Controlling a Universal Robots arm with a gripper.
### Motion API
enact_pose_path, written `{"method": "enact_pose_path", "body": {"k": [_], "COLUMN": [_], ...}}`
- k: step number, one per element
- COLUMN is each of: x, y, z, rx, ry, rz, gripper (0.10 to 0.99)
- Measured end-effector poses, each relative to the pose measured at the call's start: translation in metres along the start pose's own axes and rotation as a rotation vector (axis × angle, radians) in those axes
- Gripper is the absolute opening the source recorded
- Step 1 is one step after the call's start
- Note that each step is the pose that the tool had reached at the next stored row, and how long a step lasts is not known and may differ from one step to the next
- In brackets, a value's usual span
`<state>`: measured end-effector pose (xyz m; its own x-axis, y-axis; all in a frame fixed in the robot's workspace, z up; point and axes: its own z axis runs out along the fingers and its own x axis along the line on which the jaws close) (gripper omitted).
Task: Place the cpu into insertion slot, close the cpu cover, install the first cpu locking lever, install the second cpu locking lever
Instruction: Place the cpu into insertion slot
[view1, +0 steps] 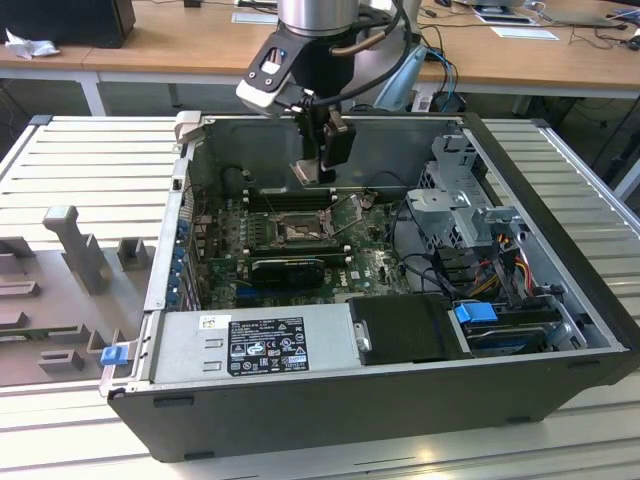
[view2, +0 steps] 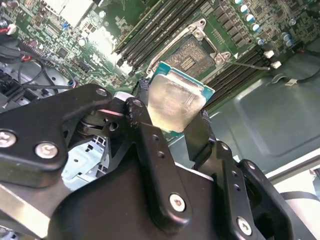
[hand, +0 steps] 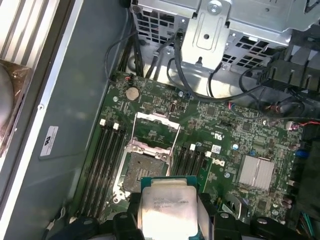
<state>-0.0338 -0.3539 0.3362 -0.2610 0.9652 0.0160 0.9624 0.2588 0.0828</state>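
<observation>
Cpu pinched by edges in my gripper, above board; slot open, below and slightly ahead; cover raised beyond it.

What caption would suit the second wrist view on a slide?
The gripper holds the cpu by its edges above the green board, the insertion slot empty beyond it.

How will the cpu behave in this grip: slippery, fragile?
The cpu looks stiff, flat and probably light. Held by its thin edges in the gripper, its smooth metal could slip or tilt. Likely fragile if dropped on the insertion slot.
</observation>
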Motion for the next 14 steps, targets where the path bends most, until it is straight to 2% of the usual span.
{"method": "enact_pose_path", "body": {"k": [8, 14], "x": [0.0, -0.0002], "y": [-0.0001, -0.001], "z": [0.0018, 0.0132], "rx": [-0.002, -0.002], "ry": [-0.0102, -0.0106], "rz": [0.122, 0.127], "gripper": [0.529, 0.529]}}
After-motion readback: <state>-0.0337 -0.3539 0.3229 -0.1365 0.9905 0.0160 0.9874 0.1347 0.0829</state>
